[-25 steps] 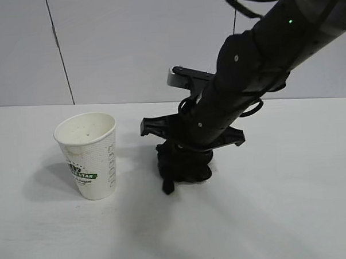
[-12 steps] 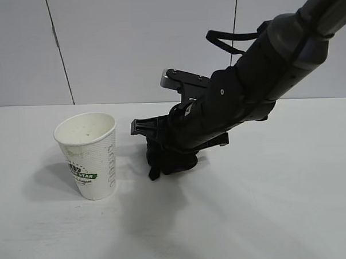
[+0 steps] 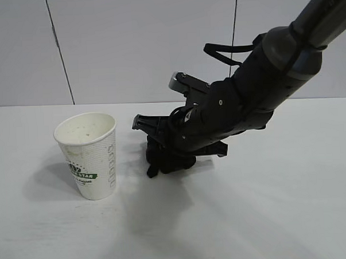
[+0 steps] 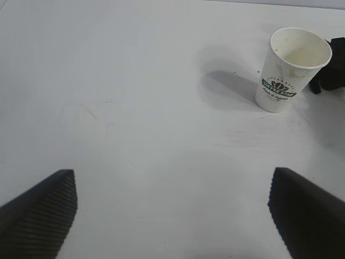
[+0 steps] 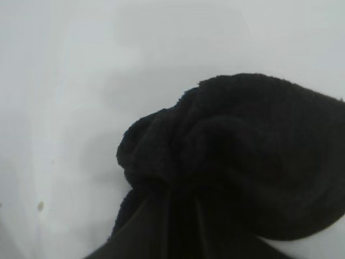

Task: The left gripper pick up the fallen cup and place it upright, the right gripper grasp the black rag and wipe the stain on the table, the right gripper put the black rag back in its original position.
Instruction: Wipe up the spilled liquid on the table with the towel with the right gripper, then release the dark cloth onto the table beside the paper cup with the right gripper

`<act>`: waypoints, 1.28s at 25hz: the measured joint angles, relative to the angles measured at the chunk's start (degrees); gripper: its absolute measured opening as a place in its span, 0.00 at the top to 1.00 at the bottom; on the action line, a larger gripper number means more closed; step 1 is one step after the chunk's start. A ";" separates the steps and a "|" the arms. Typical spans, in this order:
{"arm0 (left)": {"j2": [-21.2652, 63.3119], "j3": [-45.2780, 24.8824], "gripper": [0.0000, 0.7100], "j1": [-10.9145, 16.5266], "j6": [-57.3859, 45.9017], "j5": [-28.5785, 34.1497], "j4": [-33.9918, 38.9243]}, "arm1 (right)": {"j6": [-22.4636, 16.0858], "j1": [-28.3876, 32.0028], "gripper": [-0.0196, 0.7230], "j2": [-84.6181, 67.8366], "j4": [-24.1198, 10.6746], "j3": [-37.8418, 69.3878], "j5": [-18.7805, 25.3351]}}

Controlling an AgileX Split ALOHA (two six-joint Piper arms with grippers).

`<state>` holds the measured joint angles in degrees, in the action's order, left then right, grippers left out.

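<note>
Exterior view: right gripper (image 3: 162,150) clamped on black rag (image 3: 166,161), fingertips hidden.

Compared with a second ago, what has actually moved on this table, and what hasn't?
The right gripper, shut on the black rag, has slid the rag along the table toward the cup, and the arm behind it has dropped lower and flatter. Nothing was picked up or let go. The cup stays upright in the same spot. The left gripper hangs open, well back from the cup.

Right gripper (image 3: 162,156) fingers hidden — buried in black rag (image 3: 166,162).
</note>
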<state>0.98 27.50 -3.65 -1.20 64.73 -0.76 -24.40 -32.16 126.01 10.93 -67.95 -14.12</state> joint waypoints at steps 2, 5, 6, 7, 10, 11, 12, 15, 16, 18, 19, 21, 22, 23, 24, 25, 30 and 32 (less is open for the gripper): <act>0.00 0.00 0.02 0.00 0.00 0.00 0.00 | -1.80 0.07 0.94 -0.65 -3.08 -0.19 2.70; 0.00 0.00 0.02 0.00 0.00 0.00 0.00 | -2.33 0.07 0.94 -2.96 -7.86 -0.14 8.40; 0.00 0.00 0.02 0.00 0.00 0.00 0.00 | -2.33 0.07 0.94 -4.06 -9.45 -0.09 10.18; 0.00 0.00 0.02 0.00 0.00 0.00 0.00 | -2.21 0.13 0.94 -5.31 -10.93 0.03 11.79; 0.00 0.00 0.02 0.00 0.00 0.00 0.00 | -0.61 1.02 0.94 -9.43 -14.93 0.09 17.31; 0.00 0.00 0.02 0.00 0.00 0.00 0.00 | 0.25 1.62 0.94 -10.86 -16.56 0.09 19.88; 0.00 0.00 0.02 0.00 0.00 0.00 0.00 | 1.29 2.21 0.94 -11.99 -18.24 0.09 22.27; 0.00 0.00 0.02 0.00 0.00 0.00 0.00 | 3.48 5.15 0.94 -15.19 -22.48 0.09 31.57; 0.00 0.00 0.02 0.00 0.00 0.00 0.00 | 3.77 6.19 0.94 -15.86 -23.73 0.09 34.90; 0.00 0.00 0.02 0.00 0.00 0.00 0.00 | 4.77 8.70 0.94 -17.25 -25.06 0.09 40.95; 0.00 0.00 0.02 0.00 0.00 0.00 0.00 | 5.24 9.66 0.94 -17.80 -25.37 0.21 42.93; 0.00 0.00 0.02 0.00 0.00 0.00 0.00 | 6.56 11.40 0.94 -18.99 -25.30 0.20 46.68; 0.00 0.00 0.02 0.00 0.00 0.00 0.00 | 6.97 11.93 0.94 -19.44 -24.97 0.20 47.73; 0.00 0.00 0.02 0.00 0.00 0.00 0.00 | 7.61 12.24 0.94 -19.70 -24.32 0.20 48.74; 0.00 0.00 0.02 0.00 0.00 0.00 0.00 | 8.33 12.43 0.94 -19.84 -23.39 0.20 49.60; 0.00 0.00 0.02 0.00 0.00 0.00 0.00 | 9.35 12.56 0.94 -19.91 -22.46 0.20 50.45; 0.00 0.00 0.02 0.00 0.00 0.00 0.00 | 13.37 12.56 0.84 -19.91 -14.94 0.20 52.06; 0.00 0.00 0.02 0.00 0.00 0.00 0.00 | 14.12 12.56 0.65 -19.91 -13.19 0.20 52.06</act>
<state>0.98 27.50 -3.65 -1.20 64.73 -0.76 -10.28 -19.60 106.10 -2.26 -67.74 37.94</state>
